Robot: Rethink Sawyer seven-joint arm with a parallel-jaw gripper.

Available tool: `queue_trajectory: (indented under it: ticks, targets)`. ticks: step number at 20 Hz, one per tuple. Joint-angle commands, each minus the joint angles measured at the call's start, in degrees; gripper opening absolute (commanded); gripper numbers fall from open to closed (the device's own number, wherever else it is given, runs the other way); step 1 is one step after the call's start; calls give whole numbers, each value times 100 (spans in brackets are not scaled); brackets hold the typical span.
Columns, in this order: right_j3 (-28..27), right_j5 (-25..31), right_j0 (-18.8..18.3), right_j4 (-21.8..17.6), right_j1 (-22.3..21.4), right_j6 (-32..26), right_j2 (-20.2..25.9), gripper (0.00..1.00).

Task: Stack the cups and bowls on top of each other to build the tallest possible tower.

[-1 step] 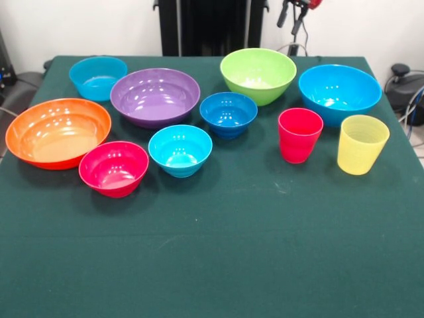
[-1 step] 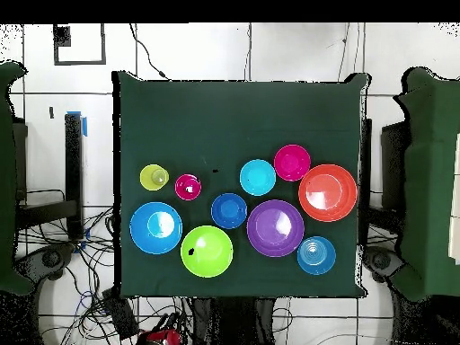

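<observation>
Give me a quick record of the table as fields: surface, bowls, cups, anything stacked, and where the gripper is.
surface: green cloth table
bowls: eight, all upright and separate, among them orange bowl, purple bowl, lime green bowl
cups: red cup and yellow cup, upright, side by side, apart
stacked: nothing yet
gripper: gripper drawn back at the top edge of the front view, holding nothing

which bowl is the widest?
The orange bowl at the row's end, beside the purple bowl: its rim is the widest, and it is shallower than the others.
</observation>
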Motion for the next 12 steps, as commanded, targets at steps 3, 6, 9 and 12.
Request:
queue_trajectory:
  ticks: [3,6,9,12]
  targets:
    - [-552,-319,-11,371,185,1067,721,100]
    - [-574,-284,-37,368,148,1020,702,100]
    - [-589,-287,-48,368,155,1014,713,100]
    - [-515,-370,-39,340,145,1071,723,100]
